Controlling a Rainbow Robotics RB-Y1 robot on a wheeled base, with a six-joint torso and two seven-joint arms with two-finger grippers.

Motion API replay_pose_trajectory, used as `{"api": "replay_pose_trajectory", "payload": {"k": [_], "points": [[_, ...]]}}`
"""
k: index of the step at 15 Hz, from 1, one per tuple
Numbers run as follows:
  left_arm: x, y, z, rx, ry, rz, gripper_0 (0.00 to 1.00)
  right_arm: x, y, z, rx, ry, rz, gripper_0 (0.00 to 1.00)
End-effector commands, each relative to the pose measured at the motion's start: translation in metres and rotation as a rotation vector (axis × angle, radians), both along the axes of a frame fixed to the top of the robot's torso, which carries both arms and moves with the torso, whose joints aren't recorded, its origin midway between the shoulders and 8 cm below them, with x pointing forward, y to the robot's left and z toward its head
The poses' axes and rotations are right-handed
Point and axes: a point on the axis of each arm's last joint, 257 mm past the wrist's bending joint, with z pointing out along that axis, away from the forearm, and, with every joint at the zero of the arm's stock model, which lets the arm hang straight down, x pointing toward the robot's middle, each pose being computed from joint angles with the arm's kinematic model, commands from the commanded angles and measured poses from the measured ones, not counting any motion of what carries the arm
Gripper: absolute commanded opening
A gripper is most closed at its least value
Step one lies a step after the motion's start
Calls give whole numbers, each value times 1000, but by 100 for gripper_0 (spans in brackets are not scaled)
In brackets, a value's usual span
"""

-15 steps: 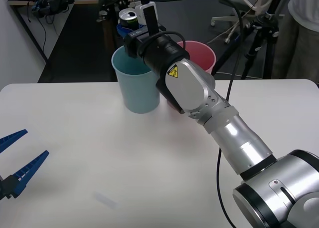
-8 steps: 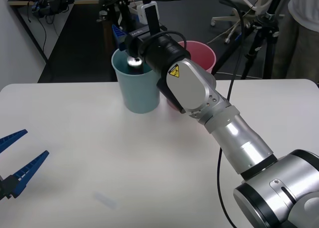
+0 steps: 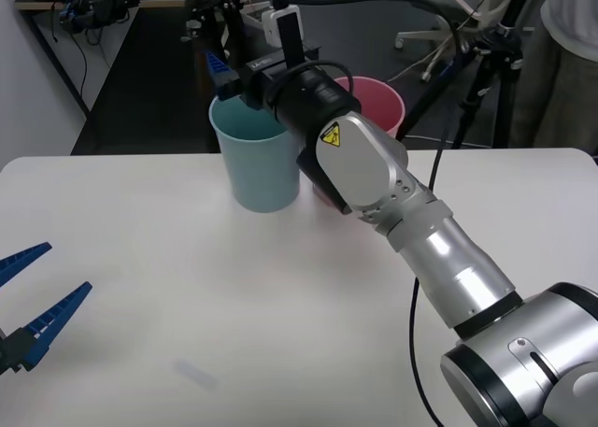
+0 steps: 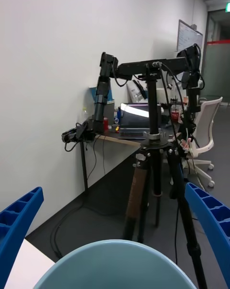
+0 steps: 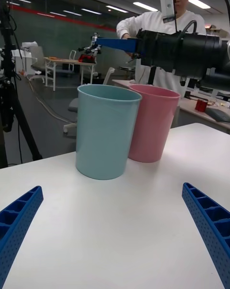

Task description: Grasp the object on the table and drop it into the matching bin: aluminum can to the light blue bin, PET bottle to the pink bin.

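Right claw [image 3: 222, 72] — fingers spread — above light blue bin [image 3: 254, 161].

tall tapered pale-blue plastic bin [image 3: 255, 161] upright on white matte tabletop [image 3: 168, 287], touching same-shaped pink plastic bin [image 3: 374, 100] beside it.

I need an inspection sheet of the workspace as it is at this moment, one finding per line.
Surface: white table, bare in front of the bins.
Job's things: light blue bin and pink bin upright, side by side; can not seen.
Clutter: nothing seen.
Grippers: right gripper open above the light blue bin's rim; left gripper open, low at the table's left.
Cables: black cable along the right arm.
Surroundings: tripod, desks, office chair.
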Motion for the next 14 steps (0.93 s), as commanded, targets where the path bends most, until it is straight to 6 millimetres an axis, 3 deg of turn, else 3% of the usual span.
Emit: {"api": "replay_pose_trajectory", "payload": {"k": [1,4,7,10,14], "points": [[0,0,0,0,0,0,100,-19,-11,4,12,-6,38,100],[0,0,0,0,0,0,100,-51,-32,-2,29,10,100,100],[0,0,0,0,0,0,100,-87,-70,-11,22,14,141,100],[0,0,0,0,0,0,100,-119,-123,-28,-14,31,164,100],[0,0,0,0,0,0,100,-144,-211,-50,-97,38,155,100]]}}
